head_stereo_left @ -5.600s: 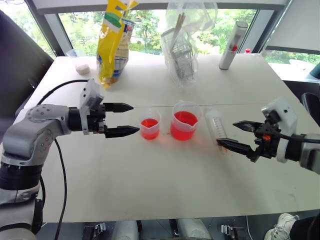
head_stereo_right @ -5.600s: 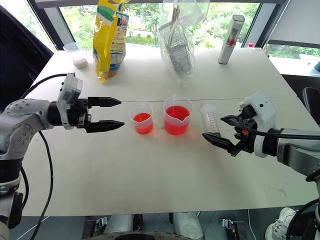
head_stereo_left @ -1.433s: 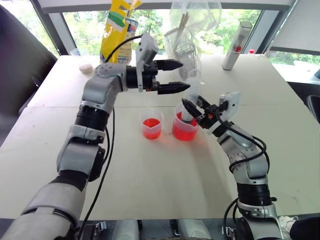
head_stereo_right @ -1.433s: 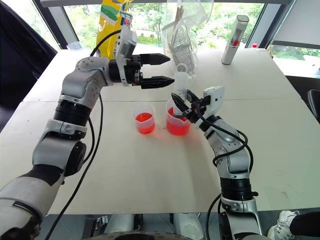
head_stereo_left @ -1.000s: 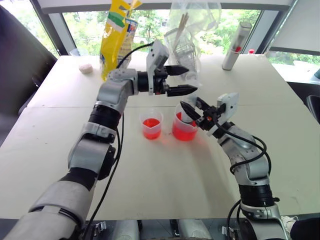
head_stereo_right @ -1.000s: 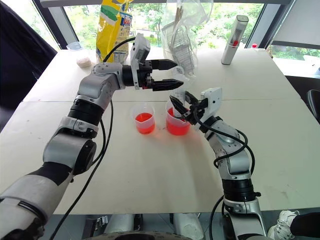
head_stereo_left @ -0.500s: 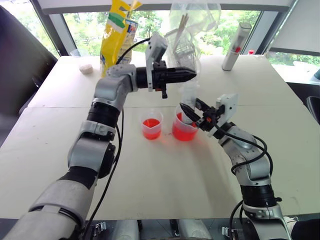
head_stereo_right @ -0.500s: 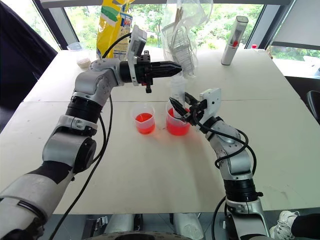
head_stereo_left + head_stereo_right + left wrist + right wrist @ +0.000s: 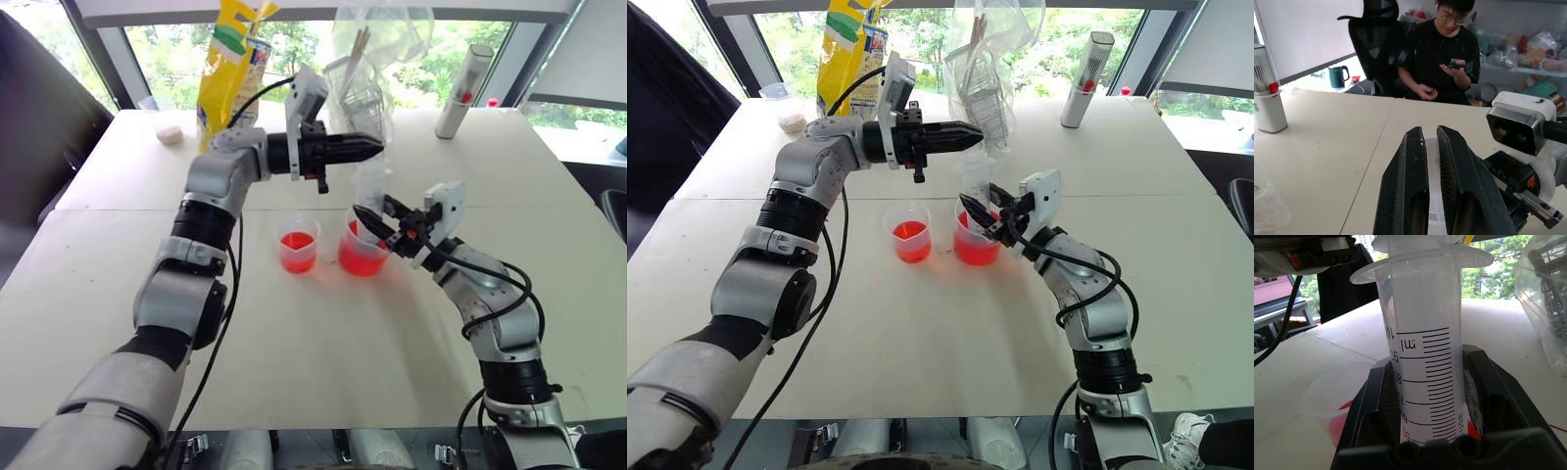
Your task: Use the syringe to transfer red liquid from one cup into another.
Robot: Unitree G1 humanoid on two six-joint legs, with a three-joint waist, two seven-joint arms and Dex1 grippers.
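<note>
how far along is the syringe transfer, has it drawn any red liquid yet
Done: the right end effector is shut on the syringe, held upright with its tip in the larger cup. In hand: the left end effector has shut at the plunger top, though a firm grip can't be confirmed. Left: the barrel looks clear at its printed marks, so drawing up and emptying into the smaller cup remain.

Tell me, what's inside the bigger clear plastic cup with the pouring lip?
Red liquid fills the lower part of the larger clear cup. The clear plastic syringe, clamped upright by the right gripper, dips in; its tip is hidden behind the fingers.
</note>
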